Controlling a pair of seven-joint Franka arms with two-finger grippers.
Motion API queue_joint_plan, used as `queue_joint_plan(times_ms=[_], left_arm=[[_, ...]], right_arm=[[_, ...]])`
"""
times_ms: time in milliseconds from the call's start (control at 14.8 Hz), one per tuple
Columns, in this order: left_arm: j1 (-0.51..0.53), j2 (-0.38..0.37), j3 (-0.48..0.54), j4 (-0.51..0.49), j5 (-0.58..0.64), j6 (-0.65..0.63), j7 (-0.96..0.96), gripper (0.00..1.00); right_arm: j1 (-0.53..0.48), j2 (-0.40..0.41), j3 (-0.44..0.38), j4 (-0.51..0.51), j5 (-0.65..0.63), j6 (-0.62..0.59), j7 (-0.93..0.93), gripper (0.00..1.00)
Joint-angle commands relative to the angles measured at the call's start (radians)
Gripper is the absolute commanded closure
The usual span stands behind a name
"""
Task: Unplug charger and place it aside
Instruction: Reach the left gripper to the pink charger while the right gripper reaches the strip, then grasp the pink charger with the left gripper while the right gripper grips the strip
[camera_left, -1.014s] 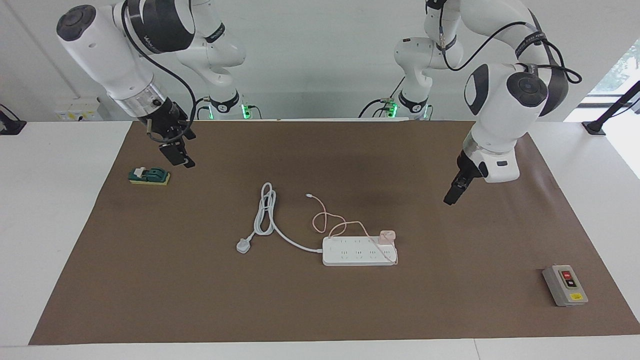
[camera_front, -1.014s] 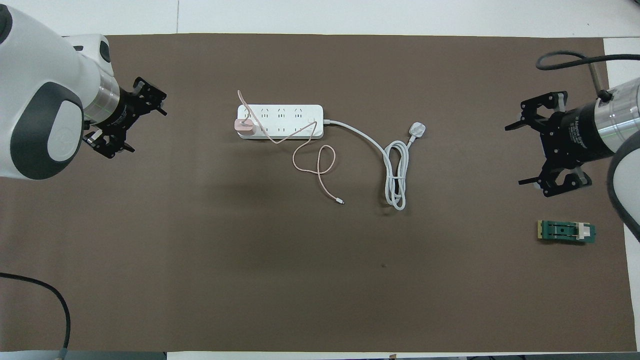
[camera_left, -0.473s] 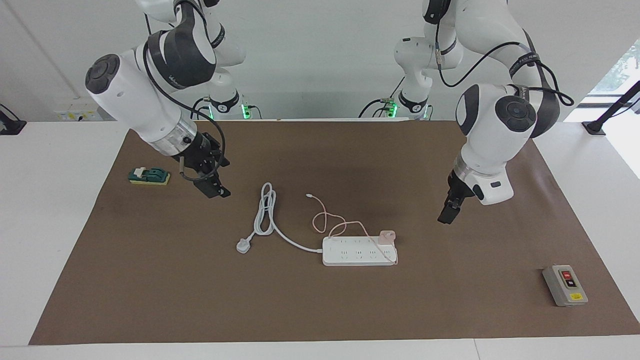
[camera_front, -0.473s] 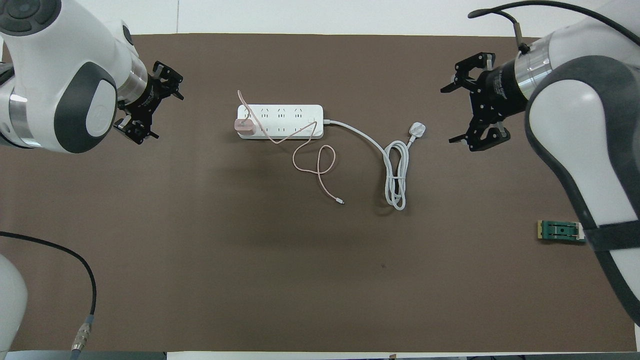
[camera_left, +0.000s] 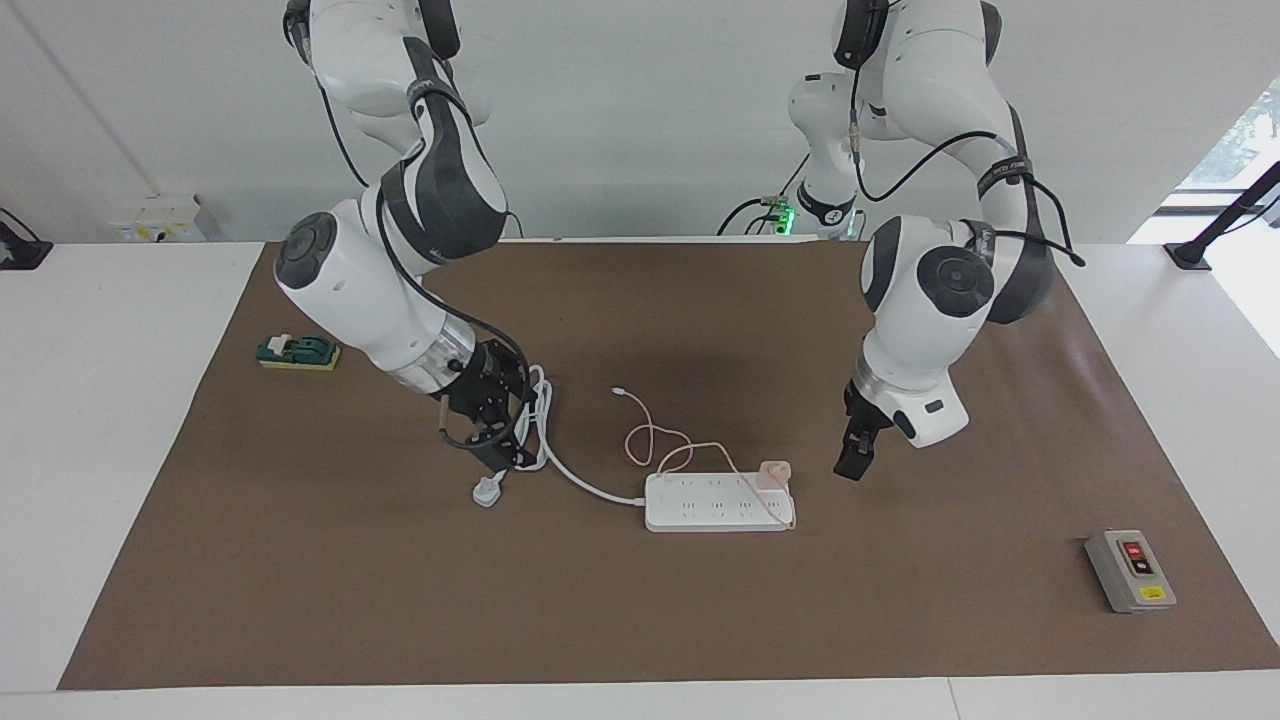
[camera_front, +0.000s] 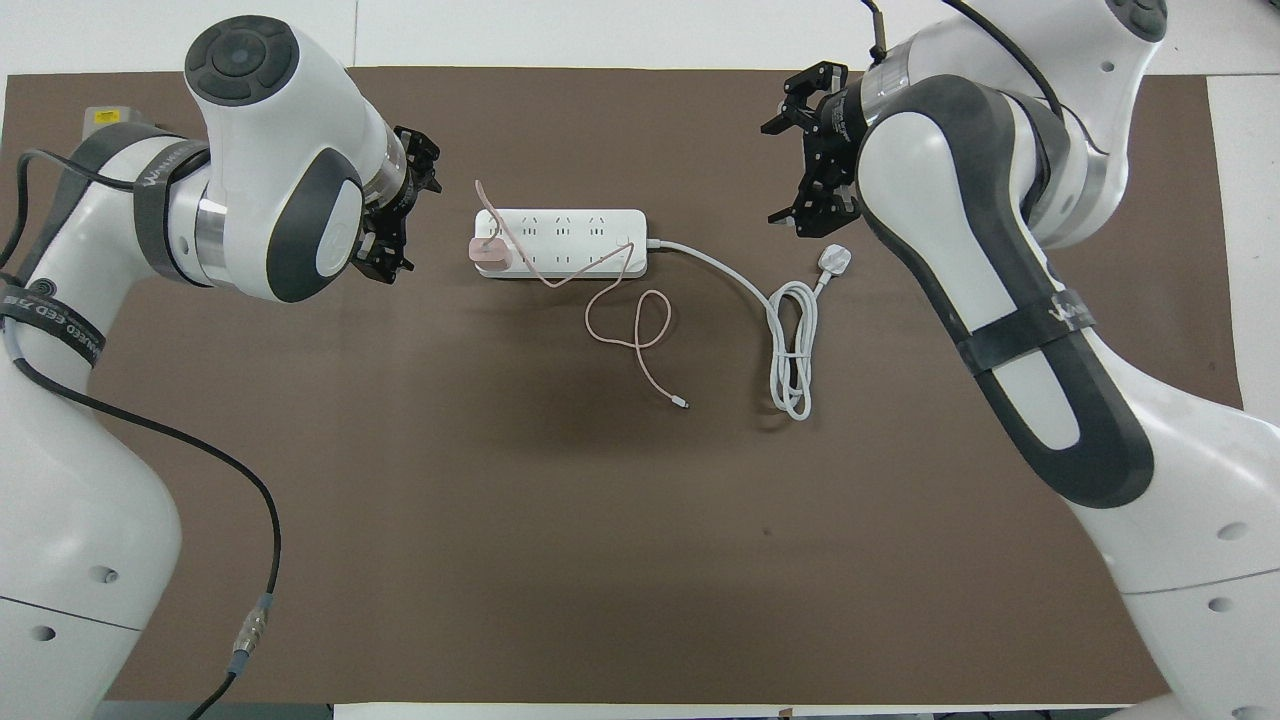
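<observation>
Overhead view: charger (camera_front: 490, 254) plugged upright into power strip (camera_front: 560, 243), strip's long axis running between arms; left gripper (camera_front: 396, 215) and right gripper (camera_front: 812, 170) both spread wide, empty.

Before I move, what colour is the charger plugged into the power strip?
Pale pink: the charger and its thin cable. It stands out against the white power strip in the overhead view.

Pale pink charger (camera_left: 775, 469) and cable, white power strip (camera_left: 718, 503), brown mat (camera_left: 640, 620), grey box (camera_left: 1130, 571) with red and black buttons.
</observation>
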Motion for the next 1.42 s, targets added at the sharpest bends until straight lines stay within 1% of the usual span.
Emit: queue_joint_plan(times_ms=[0,271,406,609,744,812,879,1082,1353], left_arm=[[-0.013,0.017,0.013,-0.027,0.024,0.068,-0.093,0.00],[-0.042,0.034,0.011,-0.030,0.022,0.073,-0.129,0.00],[-0.042,0.034,0.011,-0.053,0.022,0.117,-0.191,0.00],[-0.050,0.028,0.011,-0.110,0.021,0.184,-0.207,0.00],[-0.059,0.028,0.011,-0.116,0.021,0.206,-0.207,0.00],[-0.060,0.028,0.011,-0.124,0.021,0.212,-0.208,0.00],[-0.060,0.023,0.011,-0.141,0.021,0.227,-0.208,0.00],[-0.068,0.013,0.011,-0.196,0.019,0.293,-0.211,0.00],[-0.077,0.008,0.011,-0.204,0.019,0.303,-0.213,0.00]], right_arm=[[0.033,0.125,-0.002,0.167,0.017,0.017,0.048,0.00],[0.068,0.173,-0.001,0.172,0.017,0.048,0.048,0.00],[0.070,0.187,0.001,0.169,0.018,0.060,0.048,0.00],[0.090,0.245,0.002,0.175,0.018,0.122,0.046,0.00],[0.091,0.293,0.005,0.187,0.018,0.146,0.043,0.00],[0.102,0.304,0.007,0.200,0.018,0.149,0.043,0.00],[0.123,0.305,0.010,0.200,0.017,0.149,0.043,0.00],[0.143,0.305,0.010,0.195,0.021,0.130,0.046,0.00],[0.154,0.301,0.010,0.189,0.024,0.114,0.046,0.00]])
